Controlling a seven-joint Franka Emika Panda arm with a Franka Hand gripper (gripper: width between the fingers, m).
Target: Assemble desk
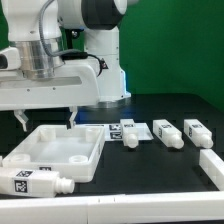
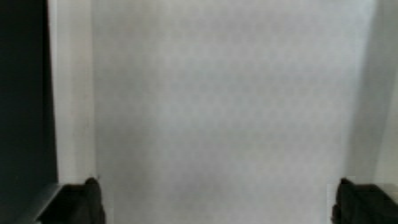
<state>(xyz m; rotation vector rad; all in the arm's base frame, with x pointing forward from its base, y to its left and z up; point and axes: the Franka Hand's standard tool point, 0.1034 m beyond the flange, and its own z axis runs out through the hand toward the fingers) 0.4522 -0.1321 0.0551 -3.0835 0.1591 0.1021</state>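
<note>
The desk's tabletop panel [image 1: 58,150] is being shown lying flat on the black counter [image 1: 150,185], at about eight o'clock in the exterior view, its raised rim facing up. One leg [image 1: 35,184] is being seen on its side just beside the panel's near edge, at seven o'clock. Three more legs [image 1: 165,133] are being shown in a row around three o'clock, well apart from the panel. And the jaws are being held wide open just above the panel's far side, gripping nothing. In the wrist view, both dark fingertips [image 2: 75,205] are being framed with white surface between them.
</note>
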